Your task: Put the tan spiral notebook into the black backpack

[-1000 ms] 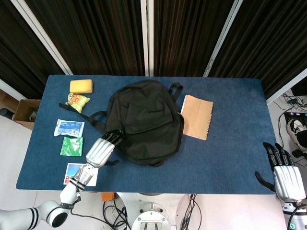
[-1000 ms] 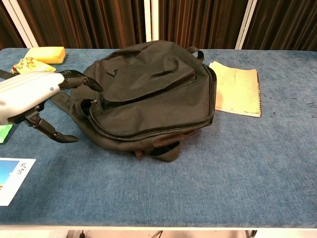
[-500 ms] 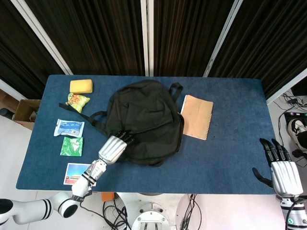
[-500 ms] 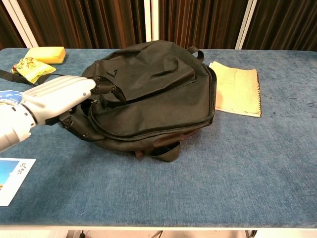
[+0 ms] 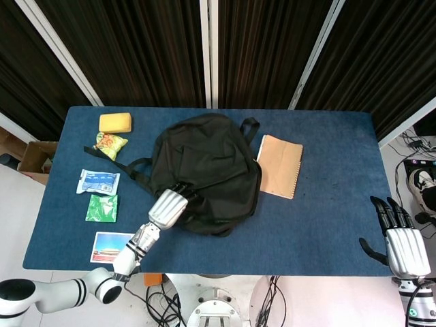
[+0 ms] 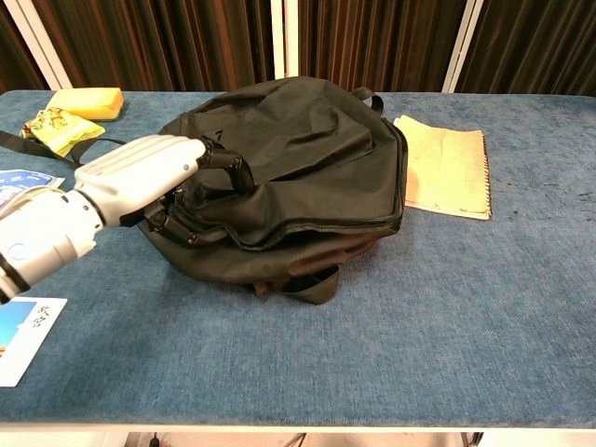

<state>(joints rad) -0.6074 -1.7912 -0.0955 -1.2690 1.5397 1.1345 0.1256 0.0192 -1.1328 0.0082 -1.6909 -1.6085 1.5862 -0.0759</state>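
**Left hand at the backpack's zipper, notebook flat beside it**

While the tan spiral notebook (image 5: 279,165) lies flat on the blue felt-covered table (image 5: 320,218), it sits just beside the right side of the black fabric backpack (image 5: 204,170), its near edge touching or slightly tucked under the bag. Its plain tan cover is closed, and the wire spiral runs along the edge farthest from the bag, clearest in the chest view (image 6: 445,172).

The backpack lies on its back in the middle of the table, one strap trailing toward the left and a top loop at the far end. Its zipper line curves along the front edge, and the upper fabric is lifted and wrinkled there; whether anything is inside cannot be told, as the interior stays dark.

The silver and black left hand (image 6: 154,182) rests on the bag's front left edge, its dark fingers (image 6: 223,166) curled into the fabric by the zipper, gripping it. The right hand (image 5: 403,245) hangs off the table's near right corner, fingers spread, holding nothing.

Along the left end of the table lie a yellow sponge block (image 5: 115,122), a yellow snack packet (image 5: 110,144), a blue-and-white pouch (image 5: 98,181), a green packet (image 5: 102,208) and a photo card (image 5: 110,246).
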